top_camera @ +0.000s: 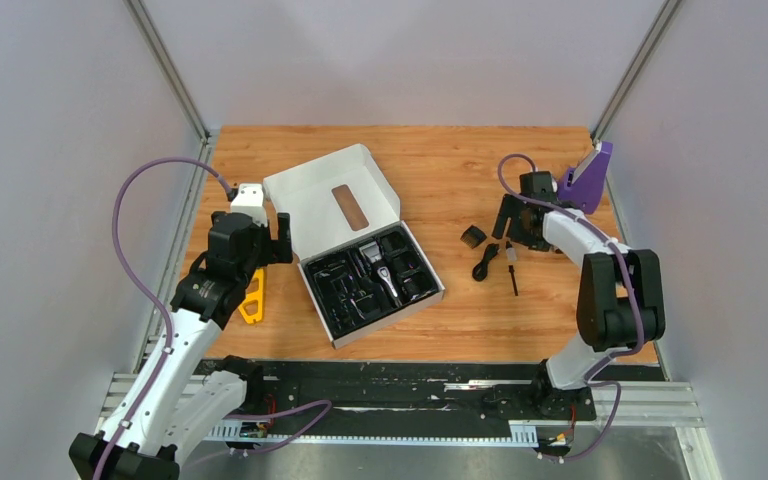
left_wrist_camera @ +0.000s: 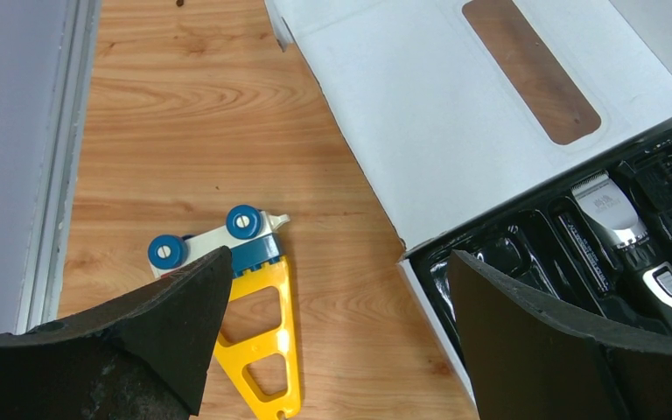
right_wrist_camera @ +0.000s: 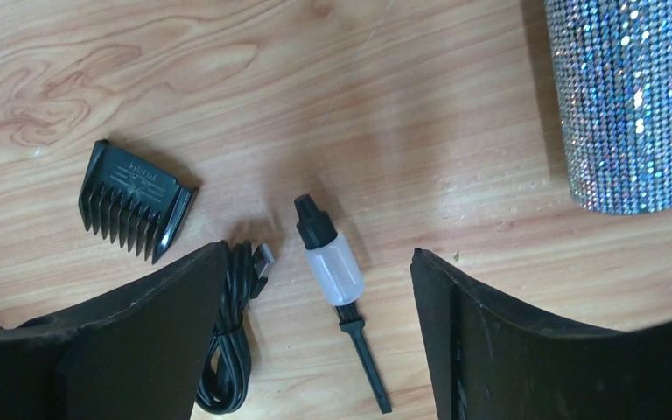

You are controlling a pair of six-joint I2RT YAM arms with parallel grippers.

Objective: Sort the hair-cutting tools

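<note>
The clipper (top_camera: 385, 275) (left_wrist_camera: 630, 236) with its silver blade head lies in the black tray of an open white box (top_camera: 332, 190). Right of the box, the comb guard (top_camera: 473, 236) (right_wrist_camera: 134, 201), the coiled cord (top_camera: 485, 262) (right_wrist_camera: 232, 341) and the thin black stick (top_camera: 512, 272) (right_wrist_camera: 363, 350) lie on the wooden table. A small clear bottle (right_wrist_camera: 331, 262) rests on the stick's top end. My right gripper (top_camera: 515, 222) (right_wrist_camera: 318, 254) hovers open above the bottle and stick, holding nothing. My left gripper (top_camera: 278, 240) (left_wrist_camera: 339, 255) stands open and empty over a yellow plastic piece beside the box's left edge.
A yellow triangular plastic piece (top_camera: 252, 298) (left_wrist_camera: 258, 341) with a blue-and-white wheeled part (left_wrist_camera: 219, 241) lies left of the box, under my left fingers. A glittery silver cylinder (right_wrist_camera: 628, 101) lies right of the stick. Grey walls close in the table on three sides.
</note>
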